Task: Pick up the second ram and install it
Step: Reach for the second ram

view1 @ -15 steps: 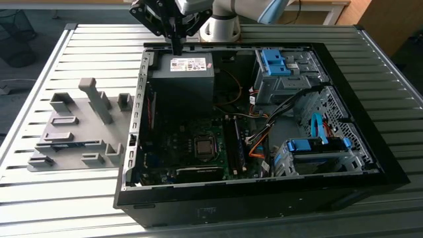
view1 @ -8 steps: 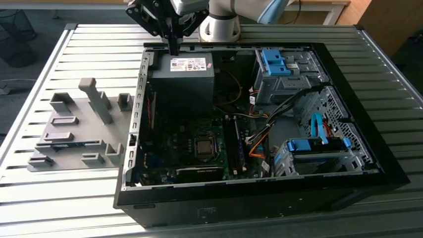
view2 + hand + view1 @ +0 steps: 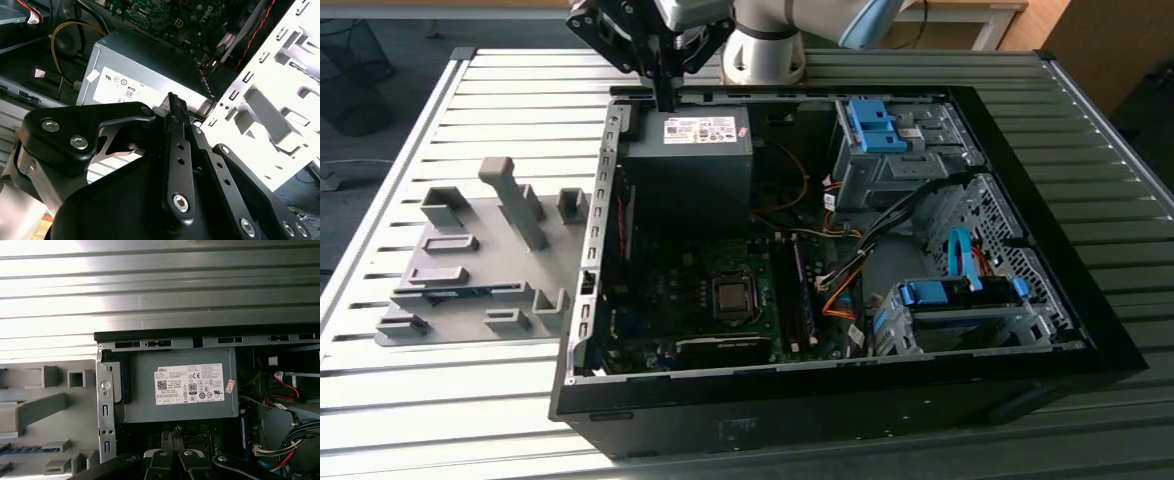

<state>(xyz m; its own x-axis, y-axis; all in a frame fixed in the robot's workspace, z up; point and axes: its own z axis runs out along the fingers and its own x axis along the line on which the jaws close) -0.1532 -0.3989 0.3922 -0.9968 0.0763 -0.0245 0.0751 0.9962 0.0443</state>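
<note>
The second ram [image 3: 459, 292] is a thin blue-green stick lying in a slot of the grey fixture plate [image 3: 467, 330], at the exterior view's left of the open computer case. It also shows as a blue strip [image 3: 25, 450] in the first wrist view. My gripper [image 3: 666, 100] hangs over the case's back corner by the grey power supply [image 3: 687, 165], well away from the ram. In the second wrist view its black fingers [image 3: 174, 120] are pressed together with nothing between them; the gripper [image 3: 172, 100] is shut.
The open black case [image 3: 854, 400] holds the motherboard [image 3: 707, 300] with long black slots [image 3: 790, 290], orange and black cables [image 3: 841, 290], and blue drive brackets [image 3: 947, 295]. The fixture's tall grey posts [image 3: 514, 200] stand between gripper and ram. Everything rests on a slatted metal table [image 3: 440, 420].
</note>
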